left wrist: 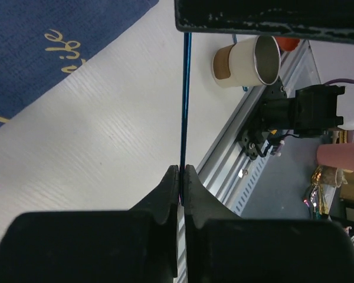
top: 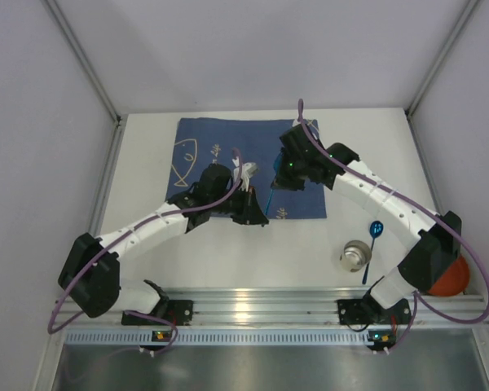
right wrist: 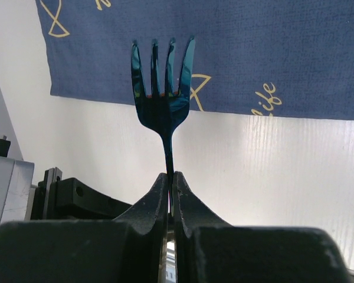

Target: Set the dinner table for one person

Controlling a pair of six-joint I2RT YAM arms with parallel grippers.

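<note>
Evidently the dinner table (top: 228, 261), the wide white top under both arms, carries the blue mat (top: 200, 142) at its far middle as the place to lay. My right gripper (right wrist: 169, 175) pinches a fork (right wrist: 163, 94), tines forward. My left gripper (left wrist: 182, 169) is clamped on a thin blue handle (left wrist: 186, 100), I judge to take over that same fork.

The blue cloth mat (right wrist: 283, 47) bears gold handwritten lettering, legible only as "ife".
</note>
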